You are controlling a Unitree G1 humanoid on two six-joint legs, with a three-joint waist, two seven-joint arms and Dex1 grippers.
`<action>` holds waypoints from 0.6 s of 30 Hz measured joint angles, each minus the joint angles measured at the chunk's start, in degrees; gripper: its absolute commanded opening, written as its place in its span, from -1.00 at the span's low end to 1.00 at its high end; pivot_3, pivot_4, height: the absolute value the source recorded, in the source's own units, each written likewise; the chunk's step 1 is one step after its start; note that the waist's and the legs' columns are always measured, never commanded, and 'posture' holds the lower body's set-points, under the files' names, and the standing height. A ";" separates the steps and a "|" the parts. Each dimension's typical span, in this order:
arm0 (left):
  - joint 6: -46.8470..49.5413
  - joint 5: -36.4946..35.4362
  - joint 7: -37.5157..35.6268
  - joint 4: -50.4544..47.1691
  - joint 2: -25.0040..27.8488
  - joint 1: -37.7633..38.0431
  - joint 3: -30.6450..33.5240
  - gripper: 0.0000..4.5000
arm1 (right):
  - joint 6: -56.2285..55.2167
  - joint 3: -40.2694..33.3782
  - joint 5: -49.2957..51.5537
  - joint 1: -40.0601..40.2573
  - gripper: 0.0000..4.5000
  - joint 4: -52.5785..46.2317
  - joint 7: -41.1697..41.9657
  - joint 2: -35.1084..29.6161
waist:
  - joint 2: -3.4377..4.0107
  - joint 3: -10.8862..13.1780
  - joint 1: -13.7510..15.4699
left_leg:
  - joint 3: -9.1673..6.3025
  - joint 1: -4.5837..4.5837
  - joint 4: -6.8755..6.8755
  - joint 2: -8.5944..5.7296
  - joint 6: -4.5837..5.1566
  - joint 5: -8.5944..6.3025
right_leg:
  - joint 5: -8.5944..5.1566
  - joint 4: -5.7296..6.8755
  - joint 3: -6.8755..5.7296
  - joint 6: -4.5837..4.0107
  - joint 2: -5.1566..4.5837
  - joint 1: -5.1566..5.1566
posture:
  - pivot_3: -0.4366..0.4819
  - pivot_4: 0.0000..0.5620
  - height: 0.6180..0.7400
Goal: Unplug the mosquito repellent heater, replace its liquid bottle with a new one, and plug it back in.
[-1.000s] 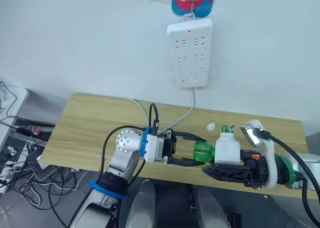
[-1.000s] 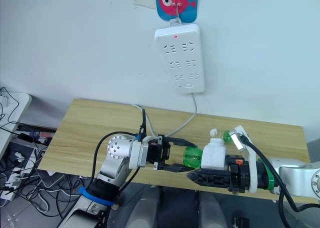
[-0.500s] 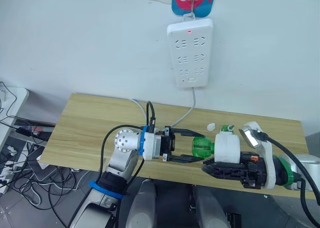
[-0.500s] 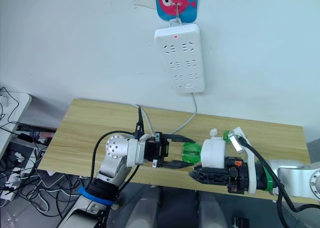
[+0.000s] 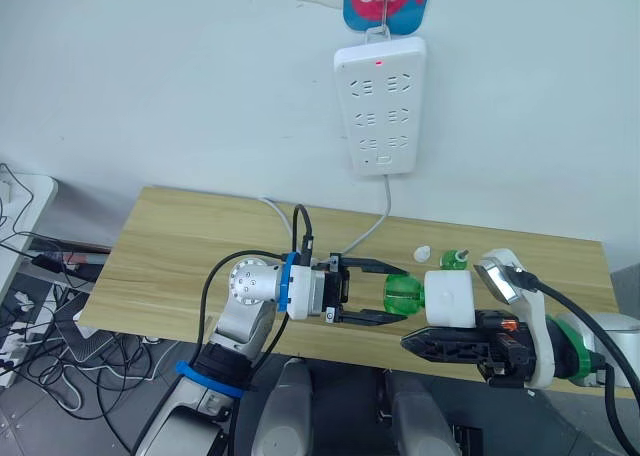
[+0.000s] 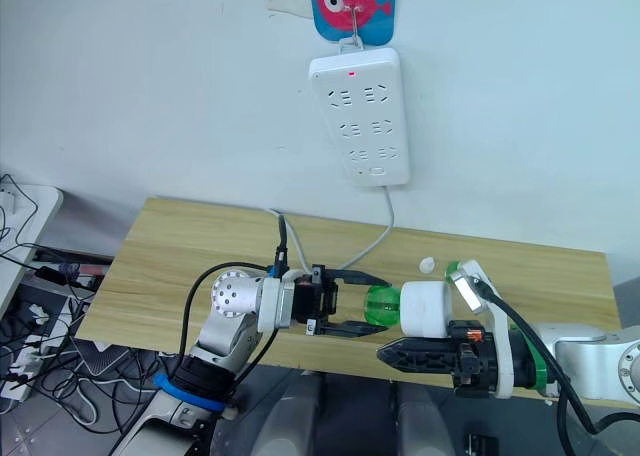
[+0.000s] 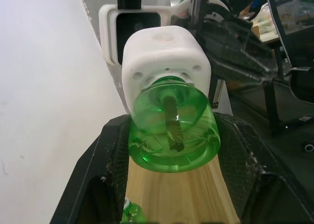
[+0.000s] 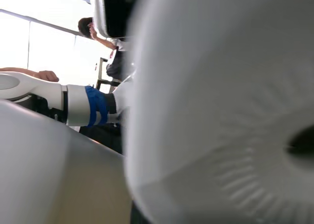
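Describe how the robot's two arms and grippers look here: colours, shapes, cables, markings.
The left arm has silver, rounded joints, a blue band near its base, a blue ring at the wrist and a looping black cable. The right arm is white with a green ring and a black cable. The left gripper and the right gripper each have two black, tapering fingers.
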 measured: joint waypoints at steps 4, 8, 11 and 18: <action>1.53 0.46 1.30 0.01 -0.03 0.00 -0.45 -0.01 | -1.03 -0.57 0.01 0.33 -0.99 -0.98 1.12 -0.72 | 0.00 0.00 0.00 | 0.00 0.00 0.00 0.00 0.00 0.00 | 0.00 0.00 0.00 0.00 0.00 0.00 | 0.36 0.13 1.00; 3.21 1.02 2.83 0.01 -0.08 0.01 -0.78 -0.01 | -2.25 -1.07 0.02 1.48 -0.99 -1.54 1.58 -1.24 | 0.00 0.00 0.01 | 0.00 0.00 0.00 0.00 0.00 0.00 | 0.00 0.00 0.00 0.00 0.00 0.00 | 0.36 0.12 1.00; 5.01 1.44 4.52 0.01 -0.14 0.04 -0.78 -0.01 | -3.34 -1.11 0.02 2.23 -0.99 -2.34 1.66 -1.40 | 0.00 0.00 0.00 | -0.01 0.00 0.00 0.00 0.00 0.00 | 0.00 0.01 0.00 0.00 0.00 0.00 | 0.36 0.12 1.00; 5.95 1.58 5.83 0.00 -0.16 0.12 -0.77 -0.01 | -7.20 -2.59 0.02 6.52 -0.99 -6.35 2.11 -3.53 | -0.01 -0.01 0.00 | -0.01 0.01 0.01 0.01 0.00 0.00 | 0.01 0.01 -0.01 0.00 -0.01 0.01 | 0.36 0.13 1.00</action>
